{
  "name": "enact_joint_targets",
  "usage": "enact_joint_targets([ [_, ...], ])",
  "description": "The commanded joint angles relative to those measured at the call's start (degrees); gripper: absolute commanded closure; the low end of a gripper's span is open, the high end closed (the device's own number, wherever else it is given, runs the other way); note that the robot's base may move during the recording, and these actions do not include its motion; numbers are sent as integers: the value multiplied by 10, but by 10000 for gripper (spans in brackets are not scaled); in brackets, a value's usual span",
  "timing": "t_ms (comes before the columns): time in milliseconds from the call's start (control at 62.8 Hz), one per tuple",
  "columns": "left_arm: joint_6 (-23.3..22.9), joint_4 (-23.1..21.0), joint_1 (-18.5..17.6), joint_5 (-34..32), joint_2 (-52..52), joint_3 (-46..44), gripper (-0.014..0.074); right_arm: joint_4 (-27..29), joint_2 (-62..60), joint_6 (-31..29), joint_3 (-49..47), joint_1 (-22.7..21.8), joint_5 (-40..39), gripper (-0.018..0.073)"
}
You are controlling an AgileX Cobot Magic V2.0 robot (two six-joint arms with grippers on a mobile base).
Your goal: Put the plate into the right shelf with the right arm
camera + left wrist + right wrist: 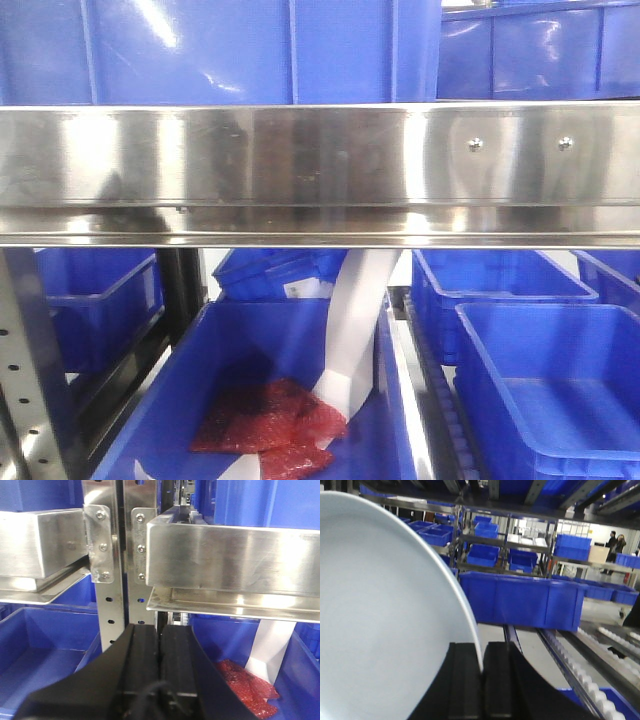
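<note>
In the right wrist view the plate (385, 620) fills the left half of the picture. It is cut off at the left and bottom edges, so only its curved right rim shows in full. That rim runs down between the two black fingers of the right claw (482, 667), which is clamped narrowly on it and holds the plate on edge. The grip point itself is dark and hard to make out. Beyond the plate lie a roller track (600, 680) and a blue crate (520, 600), and whether the plate touches any surface cannot be told. The plate appears in neither of the other two views. The front view is crossed by a wide steel beam of the right shelf (320, 160). Below the beam a blue bin (190, 400) holds a blurred red packet (265, 420) and a white strip (350, 330) whose upper end is hidden behind the beam. In the left wrist view the left claw (160, 650) has its fingers pressed together on nothing, before a perforated upright (107, 605).
</note>
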Motion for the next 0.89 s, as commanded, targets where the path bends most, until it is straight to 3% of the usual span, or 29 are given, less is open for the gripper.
enact_joint_targets([
  [0, 2, -2, -4, -52, 0, 5, 643, -5, 10, -5, -15, -2, -78, 508],
  [335, 2, -2, -4, -52, 0, 5, 643, 0, 10, -2, -17, -2, -89, 508],
  [574, 2, -2, -4, -52, 0, 5, 643, 72, 71, 12, -116, 9, -25, 508],
  [876, 2, -2, -4, -52, 0, 5, 643, 72, 283, 12, -319, 127, -3, 507],
])
